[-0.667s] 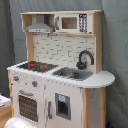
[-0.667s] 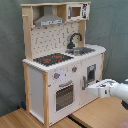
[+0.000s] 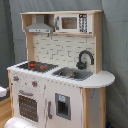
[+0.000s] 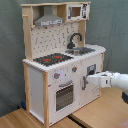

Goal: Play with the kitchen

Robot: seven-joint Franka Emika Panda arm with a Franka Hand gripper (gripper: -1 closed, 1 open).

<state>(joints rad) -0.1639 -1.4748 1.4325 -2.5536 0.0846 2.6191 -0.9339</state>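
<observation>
The gripper [image 4: 88,79], its opening not discernible, is held at the right-hand cupboard door of the kitchen [image 4: 50,85], which stands on the wooden table; the handle should be approached squarely and slowly

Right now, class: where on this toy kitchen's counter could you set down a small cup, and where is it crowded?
The rounded counter end beyond the sink is bare. A narrow strip runs along the front edge ahead of the hob. The hob, the sink and the black faucet fill the rest. In the second exterior view, the gripper crowds the lower door front.
</observation>
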